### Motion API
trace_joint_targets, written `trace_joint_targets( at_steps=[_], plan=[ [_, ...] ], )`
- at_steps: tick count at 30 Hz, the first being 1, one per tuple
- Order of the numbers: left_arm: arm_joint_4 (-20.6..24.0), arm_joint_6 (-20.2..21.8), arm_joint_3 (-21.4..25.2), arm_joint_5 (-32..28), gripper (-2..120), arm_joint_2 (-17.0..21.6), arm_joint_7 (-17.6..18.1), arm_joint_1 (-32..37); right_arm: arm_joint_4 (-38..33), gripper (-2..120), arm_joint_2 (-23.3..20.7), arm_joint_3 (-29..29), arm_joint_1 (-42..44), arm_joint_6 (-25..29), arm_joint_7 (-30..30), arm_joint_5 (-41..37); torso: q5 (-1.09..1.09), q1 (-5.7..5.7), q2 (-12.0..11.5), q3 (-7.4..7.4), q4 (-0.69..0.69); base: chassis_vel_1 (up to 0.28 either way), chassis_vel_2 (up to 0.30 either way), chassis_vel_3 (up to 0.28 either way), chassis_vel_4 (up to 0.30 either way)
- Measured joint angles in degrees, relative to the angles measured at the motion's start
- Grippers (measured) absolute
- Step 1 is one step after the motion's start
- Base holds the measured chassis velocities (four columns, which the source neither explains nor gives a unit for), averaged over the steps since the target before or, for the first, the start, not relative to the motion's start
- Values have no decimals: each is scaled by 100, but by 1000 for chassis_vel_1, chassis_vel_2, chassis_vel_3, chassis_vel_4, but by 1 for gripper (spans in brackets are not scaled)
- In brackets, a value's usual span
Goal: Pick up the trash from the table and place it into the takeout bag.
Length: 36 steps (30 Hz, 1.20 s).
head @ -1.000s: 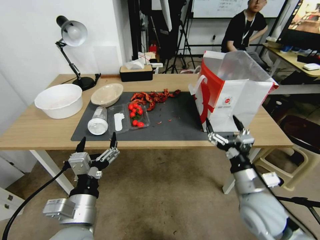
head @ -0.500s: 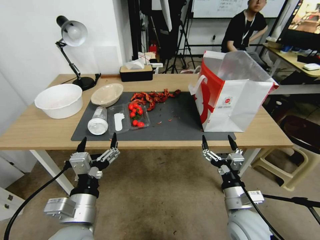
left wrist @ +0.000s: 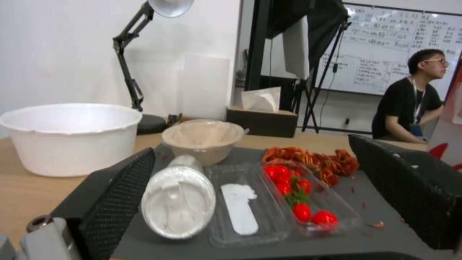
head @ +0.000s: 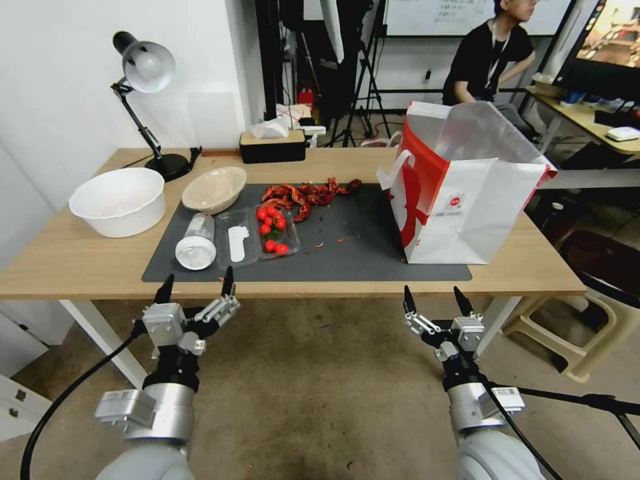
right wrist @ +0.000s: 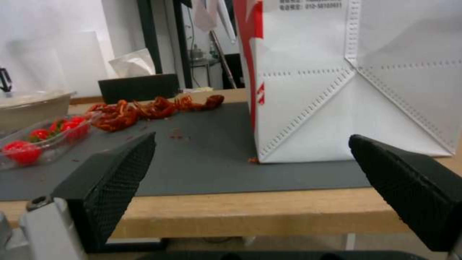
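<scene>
Both grippers hung in front of the table [head: 80, 267] edge, holding nothing: left gripper [head: 195, 288] spread wide, right gripper [head: 434, 299] equally wide, near the takeout bag [head: 467, 200].

I see a light-wood counter [head: 80, 260] carrying a dark grey mat [head: 347, 247]. Directly on the wood sit a white tub [head: 119, 201], lamp [head: 143, 73] and tissue box [head: 272, 147].

two bowls [head: 120, 200], one tumbler [head: 196, 241], one takeout bag [head: 467, 193], one lamp [head: 143, 100], one tissue box [head: 272, 147]

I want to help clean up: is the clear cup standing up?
No, the clear cup lies on its side on the dark mat, beside the tomato tray.
</scene>
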<state>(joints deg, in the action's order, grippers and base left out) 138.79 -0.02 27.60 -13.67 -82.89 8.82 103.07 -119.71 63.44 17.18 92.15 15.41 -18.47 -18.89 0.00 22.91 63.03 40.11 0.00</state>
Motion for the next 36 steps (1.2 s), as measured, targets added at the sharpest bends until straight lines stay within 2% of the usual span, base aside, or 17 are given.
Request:
trace_joint_targets(
  at_steps=[4,6,9,12,13,14,16,17,20,21,23,25,27,36],
  plan=[
    [-86,-19,44,-29,100,100,68,-145,31,100,-20,-19,2,-6,-27,27,0,0,0,0,0,0,0,0,0],
    [-200,14,109,-200,100,299,257,-425,24,100,-60,-42,-3,-9,-20,41,0,0,0,0,-1,0,0,0,0],
    [-375,85,177,-347,100,515,333,-700,8,100,-111,-92,-63,-38,1,41,0,0,0,0,2,0,0,0,0],
    [-975,110,146,-782,100,1114,383,-1486,-6,100,-138,-115,-25,-56,-3,108,-2,0,-1,0,-2,0,0,0,0],
    [-975,110,146,-782,100,1114,383,-1486,-6,100,-138,-115,-25,-56,-3,108,-2,0,-1,0,-2,0,0,0,0],
    [-1169,159,136,-898,100,1326,379,-1712,-3,100,-159,-112,-35,-66,-4,109,0,1,-1,1,-2,0,0,0,0],
    [-1557,377,64,-1117,100,1682,439,-2147,53,100,-189,-109,-99,-86,-6,109,-1,1,-1,1,1,0,0,0,0],
    [-1557,377,64,-1117,100,1682,439,-2147,53,100,-189,-109,-99,-86,-6,109,-1,1,-1,1,1,0,0,0,0],
    [-1985,779,-58,-1390,100,2060,579,-2678,81,100,-187,-122,-129,-114,-11,141,-1,1,-1,0,1,0,0,0,0],
    [-1985,779,-58,-1390,100,2060,579,-2678,81,100,-187,-122,-129,-114,-11,141,-1,1,-1,0,1,0,0,0,0],
    [-2217,1212,-159,-1596,100,2251,757,-3018,88,100,-174,-126,-137,-135,-13,162,-1,1,-1,1,0,0,0,0,0],
    [-2255,1332,-169,-1627,100,2283,795,-3084,94,100,-174,-126,-143,-140,-13,169,-1,2,-1,1,0,0,0,0,0],
    [-2291,1626,-184,-1758,100,2339,890,-3214,118,100,-175,-126,-157,-146,-16,225,0,2,-1,0,0,0,0,0,0],
    [-2407,2199,-271,-2205,100,2351,1240,-3469,170,100,-190,-124,-239,-145,-18,316,0,1,-1,0,1,0,0,0,0]
  ],
)
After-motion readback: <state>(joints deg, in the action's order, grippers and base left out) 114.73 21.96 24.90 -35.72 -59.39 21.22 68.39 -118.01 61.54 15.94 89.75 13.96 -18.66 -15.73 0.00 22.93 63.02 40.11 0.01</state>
